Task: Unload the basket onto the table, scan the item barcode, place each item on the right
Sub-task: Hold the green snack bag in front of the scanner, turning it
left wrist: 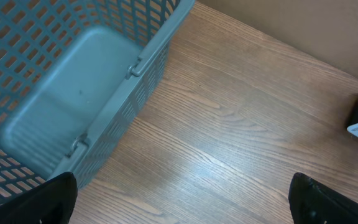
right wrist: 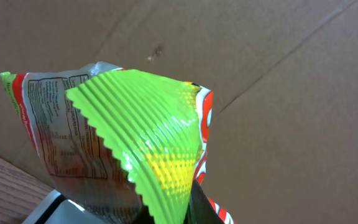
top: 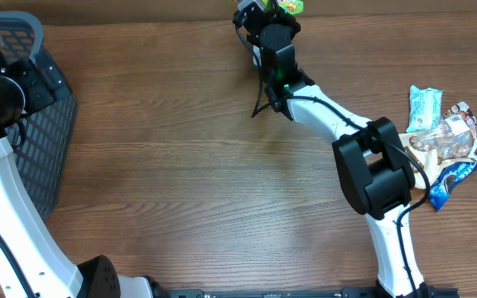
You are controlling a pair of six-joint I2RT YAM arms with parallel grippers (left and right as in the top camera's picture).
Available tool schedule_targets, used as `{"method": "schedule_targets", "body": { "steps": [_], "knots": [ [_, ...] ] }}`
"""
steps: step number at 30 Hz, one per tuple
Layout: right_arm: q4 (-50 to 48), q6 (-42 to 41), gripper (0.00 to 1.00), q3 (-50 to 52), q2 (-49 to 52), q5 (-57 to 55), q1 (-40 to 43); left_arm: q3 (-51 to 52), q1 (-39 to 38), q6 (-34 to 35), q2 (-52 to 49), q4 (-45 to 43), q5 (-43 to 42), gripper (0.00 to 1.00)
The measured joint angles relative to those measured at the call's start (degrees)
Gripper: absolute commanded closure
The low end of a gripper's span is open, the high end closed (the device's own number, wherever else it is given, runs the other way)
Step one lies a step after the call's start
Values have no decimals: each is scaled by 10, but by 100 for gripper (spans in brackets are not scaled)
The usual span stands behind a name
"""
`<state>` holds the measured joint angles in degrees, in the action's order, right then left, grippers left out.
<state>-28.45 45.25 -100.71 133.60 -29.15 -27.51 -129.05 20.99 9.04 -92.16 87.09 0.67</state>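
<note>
The item is a crinkled lime-green snack bag (right wrist: 143,140) with red trim and a printed label panel on its silvery back. My right gripper (right wrist: 178,216) is shut on the bag's lower edge and holds it up in front of a brown cardboard wall. In the overhead view the bag (top: 291,6) shows at the table's far edge, past the right gripper (top: 265,12). I cannot make out a barcode on the bag. My left gripper (left wrist: 185,196) is open over bare wood beside the basket, with only its black fingertips (left wrist: 59,194) showing.
A grey-blue mesh basket (top: 44,124) stands at the table's left, and its wall (left wrist: 114,106) fills the left of the left wrist view. Several snack packets (top: 447,142) lie at the right edge. A white corner (right wrist: 47,210) shows under the bag.
</note>
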Motion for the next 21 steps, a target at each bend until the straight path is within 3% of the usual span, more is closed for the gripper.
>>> {"method": "schedule_targets", "body": {
  "steps": [21],
  "knots": [
    [-31, 32, 96, 0, 37, 30, 12, 0, 0, 0, 0, 0, 0, 0]
  ]
}}
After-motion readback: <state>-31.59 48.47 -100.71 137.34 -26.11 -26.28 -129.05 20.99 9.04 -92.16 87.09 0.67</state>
